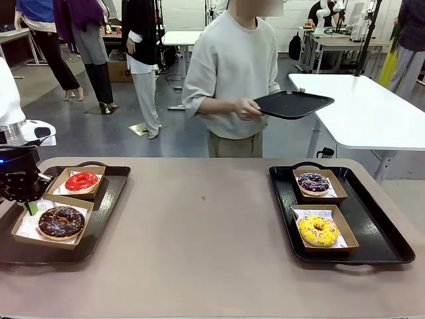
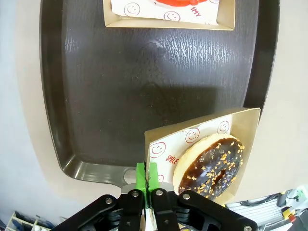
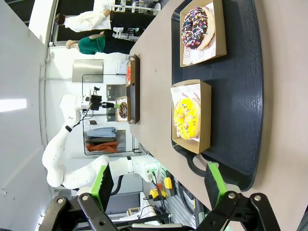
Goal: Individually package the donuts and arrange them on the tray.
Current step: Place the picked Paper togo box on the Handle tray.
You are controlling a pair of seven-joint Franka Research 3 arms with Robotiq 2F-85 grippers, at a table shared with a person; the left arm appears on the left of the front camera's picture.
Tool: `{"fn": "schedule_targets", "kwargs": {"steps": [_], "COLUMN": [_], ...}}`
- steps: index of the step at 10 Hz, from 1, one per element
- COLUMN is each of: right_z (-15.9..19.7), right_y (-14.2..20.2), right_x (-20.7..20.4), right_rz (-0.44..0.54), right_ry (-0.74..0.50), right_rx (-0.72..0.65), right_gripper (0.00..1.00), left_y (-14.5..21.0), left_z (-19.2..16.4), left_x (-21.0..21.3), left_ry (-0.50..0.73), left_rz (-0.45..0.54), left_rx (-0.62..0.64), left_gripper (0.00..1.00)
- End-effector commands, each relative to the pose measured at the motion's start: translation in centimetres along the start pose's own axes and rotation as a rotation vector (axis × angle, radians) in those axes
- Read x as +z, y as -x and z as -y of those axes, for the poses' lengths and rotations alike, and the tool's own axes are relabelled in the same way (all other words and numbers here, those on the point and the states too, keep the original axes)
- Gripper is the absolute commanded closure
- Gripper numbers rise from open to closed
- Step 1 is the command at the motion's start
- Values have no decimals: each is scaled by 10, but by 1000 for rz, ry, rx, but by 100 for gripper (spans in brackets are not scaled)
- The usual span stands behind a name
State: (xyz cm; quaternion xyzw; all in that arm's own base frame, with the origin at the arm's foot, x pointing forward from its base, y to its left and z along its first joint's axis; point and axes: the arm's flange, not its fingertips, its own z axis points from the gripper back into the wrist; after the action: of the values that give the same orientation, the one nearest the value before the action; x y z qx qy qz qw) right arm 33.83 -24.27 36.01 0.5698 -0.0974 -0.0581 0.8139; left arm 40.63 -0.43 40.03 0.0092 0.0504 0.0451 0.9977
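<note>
Donuts [image 1: 61,222] sitting boxed on two trays
Left tool [image 2: 147,180] pinching the chocolate donut's box [image 2: 159,139] — right tool [image 3: 159,183] gaping, released, near the yellow donut [image 3: 186,118].

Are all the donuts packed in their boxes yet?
All four sit in boxes on trays: red, chocolate, purple and yellow. The left gripper is shut on the chocolate donut's box, which is over its tray. The right gripper is open.

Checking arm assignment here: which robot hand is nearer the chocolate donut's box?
Left. The left hand is shut on the edge of the chocolate donut's box; the right hand hangs open beside the other tray, across the table.
</note>
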Motion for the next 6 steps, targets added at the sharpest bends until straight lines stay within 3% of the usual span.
{"fn": "schedule_targets", "kwargs": {"steps": [1,6], "right_z": [-1,-1], "right_y": [0,0], "right_x": [2,2], "right_rz": [-12,-12], "right_ry": [-7,-7], "right_rx": [12,12], "right_gripper": [0,0], "left_y": [0,-35], "left_z": [0,1], "left_x": [0,-21], "left_ry": [0,-24], "left_rz": [0,32], "left_rx": [0,-72], "left_gripper": [99,99]}}
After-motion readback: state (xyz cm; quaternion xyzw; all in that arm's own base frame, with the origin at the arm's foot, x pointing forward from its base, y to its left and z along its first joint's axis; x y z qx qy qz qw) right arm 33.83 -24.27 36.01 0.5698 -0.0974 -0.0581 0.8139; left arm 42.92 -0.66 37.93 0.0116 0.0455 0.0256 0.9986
